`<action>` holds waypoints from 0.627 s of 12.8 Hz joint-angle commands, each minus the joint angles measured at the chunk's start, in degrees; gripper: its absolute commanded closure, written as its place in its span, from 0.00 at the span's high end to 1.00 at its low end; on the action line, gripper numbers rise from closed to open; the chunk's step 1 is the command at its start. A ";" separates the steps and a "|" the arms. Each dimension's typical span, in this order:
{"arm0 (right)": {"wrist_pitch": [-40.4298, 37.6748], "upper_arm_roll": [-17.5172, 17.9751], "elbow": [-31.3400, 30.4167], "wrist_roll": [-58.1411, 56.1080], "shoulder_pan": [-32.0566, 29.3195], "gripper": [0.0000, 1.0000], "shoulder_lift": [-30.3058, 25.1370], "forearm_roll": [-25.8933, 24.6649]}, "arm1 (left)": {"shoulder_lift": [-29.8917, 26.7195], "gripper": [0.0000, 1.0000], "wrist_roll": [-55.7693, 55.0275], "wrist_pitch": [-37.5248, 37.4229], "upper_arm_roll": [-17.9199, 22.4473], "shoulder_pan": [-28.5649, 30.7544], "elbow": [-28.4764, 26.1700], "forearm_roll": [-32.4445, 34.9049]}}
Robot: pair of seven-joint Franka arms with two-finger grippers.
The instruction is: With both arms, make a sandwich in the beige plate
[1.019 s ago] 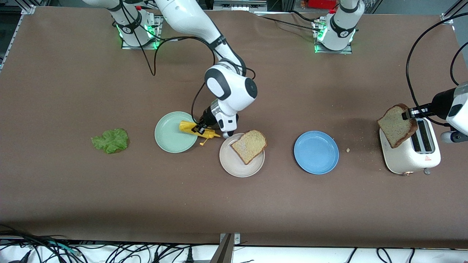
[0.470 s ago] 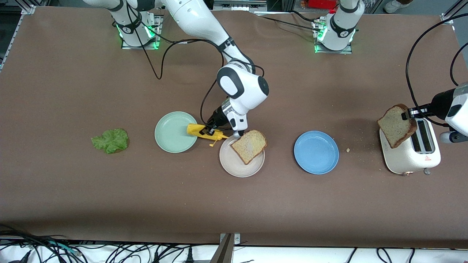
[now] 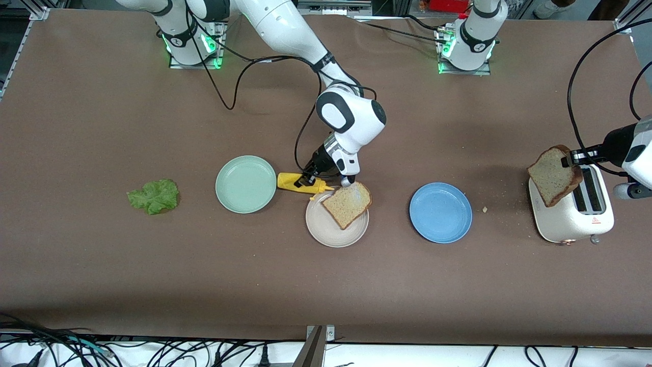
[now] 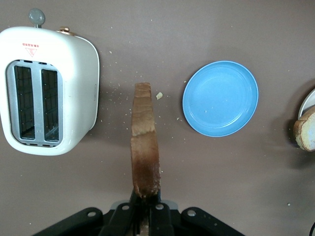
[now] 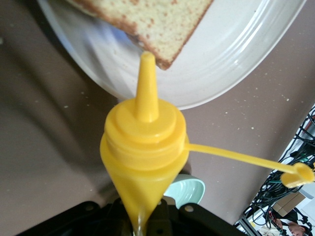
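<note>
The beige plate (image 3: 322, 225) lies mid-table with one bread slice (image 3: 347, 204) on it. My right gripper (image 3: 307, 179) is shut on a yellow squeeze bottle (image 3: 298, 182), tipped on its side over the gap between the mint and beige plates. In the right wrist view the bottle's nozzle (image 5: 146, 83) points at the slice (image 5: 147, 19) over the plate's rim (image 5: 236, 54), and its cap (image 5: 300, 174) hangs off on a tether. My left gripper (image 3: 568, 160) is shut on a second bread slice (image 3: 554, 175) over the toaster (image 3: 573, 216); the slice shows edge-on (image 4: 145, 152). A lettuce leaf (image 3: 154, 195) lies toward the right arm's end.
A mint-green plate (image 3: 245, 184) lies beside the beige plate toward the right arm's end, and a blue plate (image 3: 440, 212) lies toward the left arm's end. Crumbs are scattered between the blue plate and the white toaster. Black cables hang near the left arm.
My right arm has carried the yellow bottle from over the mint plate toward the beige plate, so its nozzle now reaches the rim. The left arm and its slice have not moved.
</note>
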 commanded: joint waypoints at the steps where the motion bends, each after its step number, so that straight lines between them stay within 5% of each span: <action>1: -0.84 -0.55 2.11 -0.49 -0.75 0.00 0.30 -0.40 | -0.44 0.00 1.44 0.28 0.32 -0.09 -0.35 -0.72; 5: -0.84 1.91 0.19 -3.63 -4.70 0.00 -4.77 0.65 | -0.53 0.00 1.44 0.28 0.23 -0.09 -0.18 -0.72; 8: 4.93 3.57 -10.94 -10.40 -10.84 0.00 -16.96 6.52 | -0.53 0.00 1.26 0.28 0.14 -0.18 -0.09 -0.72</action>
